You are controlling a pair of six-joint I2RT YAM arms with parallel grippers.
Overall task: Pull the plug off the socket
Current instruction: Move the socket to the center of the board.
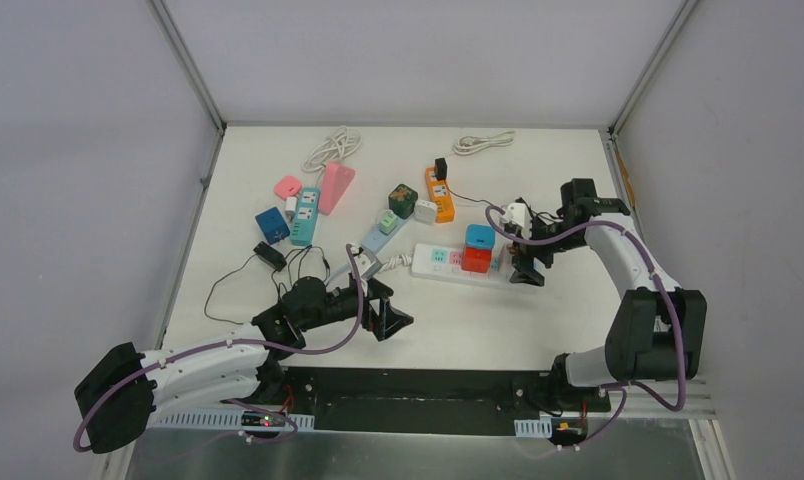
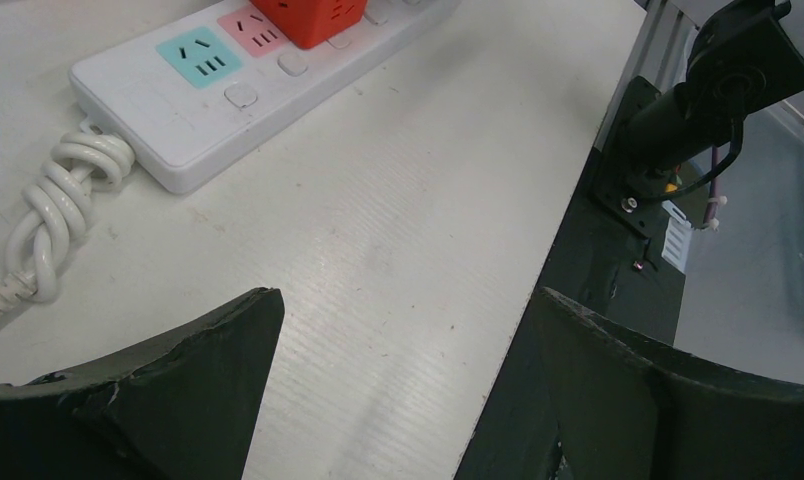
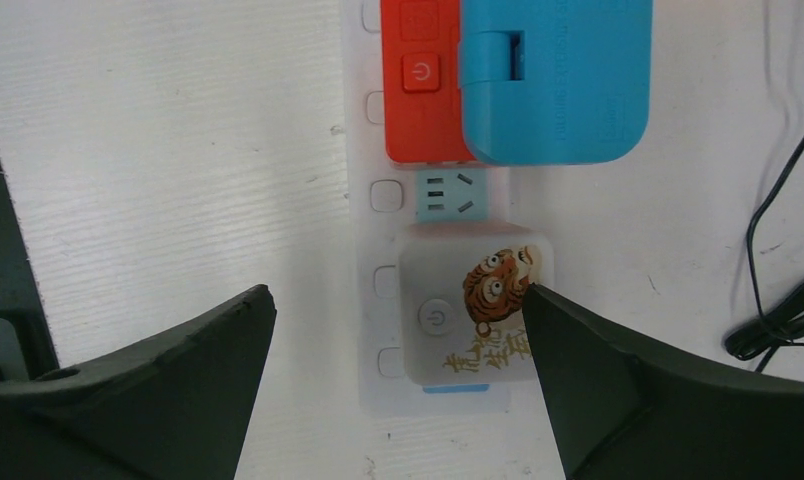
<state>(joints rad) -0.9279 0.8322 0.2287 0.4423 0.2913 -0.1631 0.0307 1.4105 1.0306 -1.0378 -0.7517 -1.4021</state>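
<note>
A white power strip [image 1: 433, 258] lies mid-table with a blue cube plug [image 1: 480, 238] and a red cube plug [image 1: 475, 259] seated in it. In the right wrist view the strip [image 3: 378, 240] also carries a white plug with a tiger picture [image 3: 475, 315] near its end, below the red plug [image 3: 418, 90] and the blue plug [image 3: 558, 80]. My right gripper [image 3: 394, 295] hangs open above that end, its right finger over the tiger plug's edge. My left gripper [image 1: 393, 320] is open over bare table near the front edge, with the strip [image 2: 178, 130] ahead of it.
Behind lie a teal strip [image 1: 305, 215], a pink strip [image 1: 335, 187], an orange strip [image 1: 439, 195], a blue cube [image 1: 272, 224], a black adapter [image 1: 270, 256] and coiled white cables [image 1: 333, 148]. A thin black cable [image 3: 778, 310] runs behind the white strip. Its knotted cord [image 2: 58, 200] trails left.
</note>
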